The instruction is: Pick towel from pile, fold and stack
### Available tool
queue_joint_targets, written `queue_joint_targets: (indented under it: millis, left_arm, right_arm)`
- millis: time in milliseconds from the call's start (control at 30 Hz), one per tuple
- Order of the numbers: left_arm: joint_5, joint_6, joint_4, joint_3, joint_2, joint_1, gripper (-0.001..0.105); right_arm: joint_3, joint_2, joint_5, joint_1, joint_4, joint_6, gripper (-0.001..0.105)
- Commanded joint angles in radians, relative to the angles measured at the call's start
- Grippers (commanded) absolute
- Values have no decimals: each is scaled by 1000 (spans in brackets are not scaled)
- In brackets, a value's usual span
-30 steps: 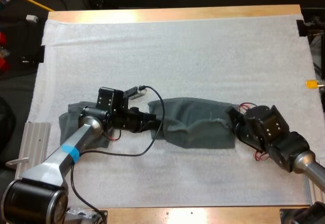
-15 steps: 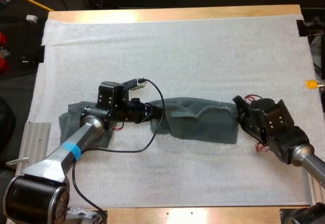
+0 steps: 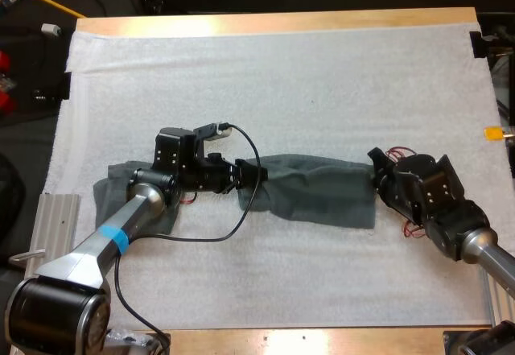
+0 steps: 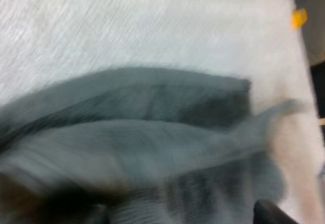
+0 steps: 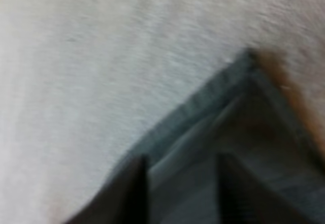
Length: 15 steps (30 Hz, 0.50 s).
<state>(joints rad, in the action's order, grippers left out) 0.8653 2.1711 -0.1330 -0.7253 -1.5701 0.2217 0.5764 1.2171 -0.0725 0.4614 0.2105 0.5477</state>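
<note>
Two grippers bracket one dark grey-green towel (image 3: 318, 194), and the coming move turns on that. The towel lies in the middle of the frame on the white mat (image 3: 282, 73), its long axis running left to right; the left gripper (image 3: 251, 175) is at its left end, where the cloth bunches narrow; the right gripper (image 3: 375, 178) is at its upper right corner; each arm is nearest its own end, and from either gripper the cloth runs straight toward the other. In the right wrist view the black fingers (image 5: 133, 193) press a layered corner of the towel from both sides, so I read that gripper as clamped on it; the left wrist view looks along folds of the same cloth, too smeared to settle whether the left gripper grips or is free, so I cannot tell. The left arm comes up from the lower left corner and lies low, pointing right; the right arm enters from the lower right, bent, pointing left. A second, crumpled towel (image 3: 109, 196) lies at centre left beneath the left arm; whether it touches the first is hidden. By my judgement the fold is under way; the next move would carry one end along the long axis over the other.
</note>
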Motion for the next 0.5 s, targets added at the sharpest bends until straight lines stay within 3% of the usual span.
queue_joint_targets:
  millis: [0, 100, 200, 333, 467]
  left_arm:
    - [41, 7, 44, -9, 3, -1, 55]
    - [135, 10, 41, -39, 13, -1, 48]
    - [187, 1, 39, -57, 48, -1, 51]
    - [185, 1, 21, -59, 135, -1, 62]
    - [177, 1, -33, -59, 218, -1, 64]
  right_arm:
    - [6, 0, 8, -5, -57, 24, 60]
    - [6, -17, 33, -5, -143, 122, 63]
    - [17, -53, 40, -5, -140, 254, 63]
    - [59, -126, 36, -5, 2, 422, 63]
    - [115, -184, 24, -5, 187, 535, 63]
